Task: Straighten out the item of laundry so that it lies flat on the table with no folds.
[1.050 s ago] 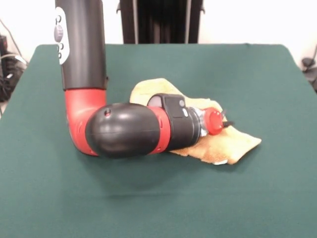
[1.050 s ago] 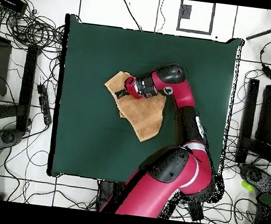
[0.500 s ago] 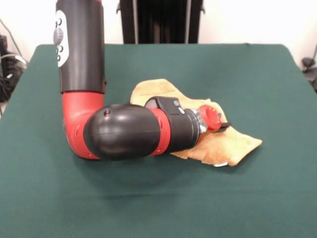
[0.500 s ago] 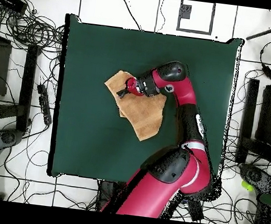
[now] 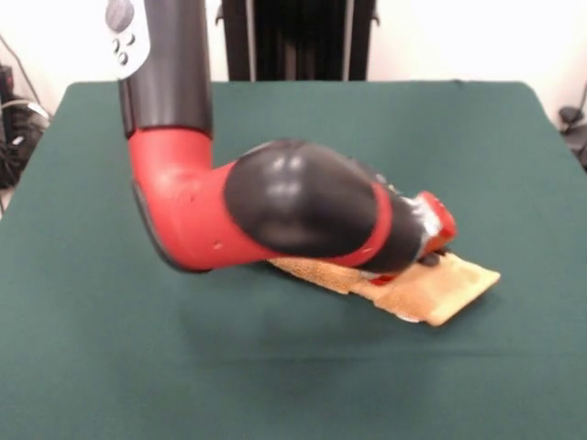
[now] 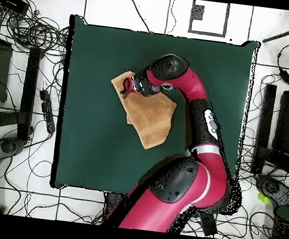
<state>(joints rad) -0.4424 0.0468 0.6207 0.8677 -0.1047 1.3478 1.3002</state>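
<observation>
The golden-orange item of laundry [image 6: 150, 122] lies left of the middle of the dark green table [image 6: 85, 143], with a fold along its left side. In the front view the bulky red and black arm hides most of it; only its right end [image 5: 459, 284] shows, lying flat. My gripper [image 6: 126, 91] is down at the towel's upper-left corner in the overhead view. In the front view the gripper [image 5: 431, 258] sits low against the cloth, behind the red wrist. Its tips are closed.
The arm's elbow [image 5: 303, 211] hangs low over the table's middle. A black stand [image 5: 298, 37] rises behind the far edge. Cables and equipment [image 6: 28, 26] lie on the floor round the table.
The arm has swung and the wrist tipped downward. The gripper shifted slightly at the towel's corner and stayed low. The towel's visible end has slid outward and looks flatter.
</observation>
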